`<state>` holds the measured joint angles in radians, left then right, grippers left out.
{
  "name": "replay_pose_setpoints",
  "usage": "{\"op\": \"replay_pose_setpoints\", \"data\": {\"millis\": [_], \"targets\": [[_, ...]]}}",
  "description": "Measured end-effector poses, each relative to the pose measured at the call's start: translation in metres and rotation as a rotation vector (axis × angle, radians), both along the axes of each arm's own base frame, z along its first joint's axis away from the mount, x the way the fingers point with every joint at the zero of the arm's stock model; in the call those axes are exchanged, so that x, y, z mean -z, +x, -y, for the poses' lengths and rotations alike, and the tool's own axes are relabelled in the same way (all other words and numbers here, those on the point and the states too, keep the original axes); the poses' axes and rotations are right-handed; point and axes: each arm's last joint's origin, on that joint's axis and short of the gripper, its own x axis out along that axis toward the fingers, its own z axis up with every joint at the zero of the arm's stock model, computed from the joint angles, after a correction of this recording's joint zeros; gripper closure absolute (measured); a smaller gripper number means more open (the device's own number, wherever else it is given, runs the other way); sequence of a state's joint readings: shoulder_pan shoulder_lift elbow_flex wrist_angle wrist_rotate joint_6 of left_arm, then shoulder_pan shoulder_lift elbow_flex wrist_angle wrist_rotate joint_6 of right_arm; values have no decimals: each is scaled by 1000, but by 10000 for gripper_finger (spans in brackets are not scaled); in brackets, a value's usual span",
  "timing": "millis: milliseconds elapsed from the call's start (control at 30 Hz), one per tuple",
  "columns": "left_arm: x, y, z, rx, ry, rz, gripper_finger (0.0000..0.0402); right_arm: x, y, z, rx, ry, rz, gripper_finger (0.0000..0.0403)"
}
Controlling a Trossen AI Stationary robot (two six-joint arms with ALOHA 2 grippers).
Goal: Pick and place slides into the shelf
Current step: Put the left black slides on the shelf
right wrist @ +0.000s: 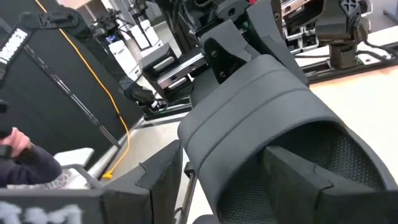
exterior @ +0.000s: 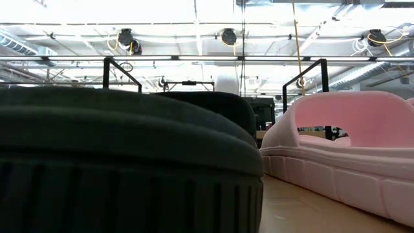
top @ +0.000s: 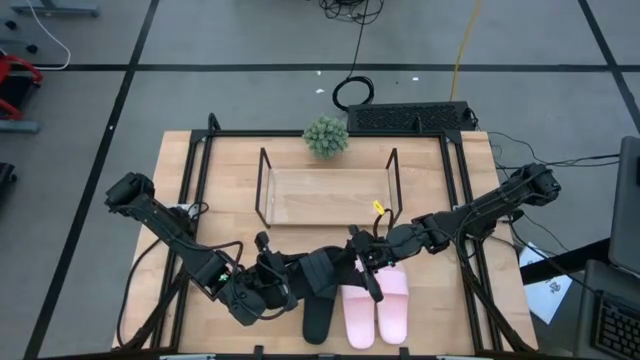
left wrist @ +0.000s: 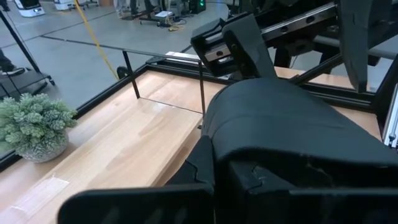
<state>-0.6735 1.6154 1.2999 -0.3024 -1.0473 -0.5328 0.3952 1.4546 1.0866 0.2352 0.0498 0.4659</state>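
Left gripper (top: 268, 290) clamped on black slide (top: 322, 280) at front of table (top: 180, 170). Right gripper (top: 362, 262) wide, fingers astride same slide's strap. Pink pair (top: 377, 305) just beside. Shelf (top: 325, 195) behind, bare.

Blk slides (top: 318, 290), pink slides (top: 378, 310), green plant (top: 326, 136)
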Motion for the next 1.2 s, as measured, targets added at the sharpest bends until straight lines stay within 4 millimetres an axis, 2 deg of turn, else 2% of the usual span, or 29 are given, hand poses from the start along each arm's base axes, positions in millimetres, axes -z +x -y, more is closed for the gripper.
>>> {"op": "replay_pose_setpoints", "data": {"millis": [233,500,833,1000,1200], "targets": [[0,0,0,-13,12,5,401,-2,6,5,36,111,18,233],[-1,0,0,-14,23,5,401,6,14,4,32,161,-1,239],[0,1,-2,-28,20,16,401,5,15,5,35,170,10,255],[0,2,-2,-30,17,20,401,6,15,7,41,167,3,284],[-2,3,-1,-29,21,36,401,6,17,11,49,160,5,343]]}}
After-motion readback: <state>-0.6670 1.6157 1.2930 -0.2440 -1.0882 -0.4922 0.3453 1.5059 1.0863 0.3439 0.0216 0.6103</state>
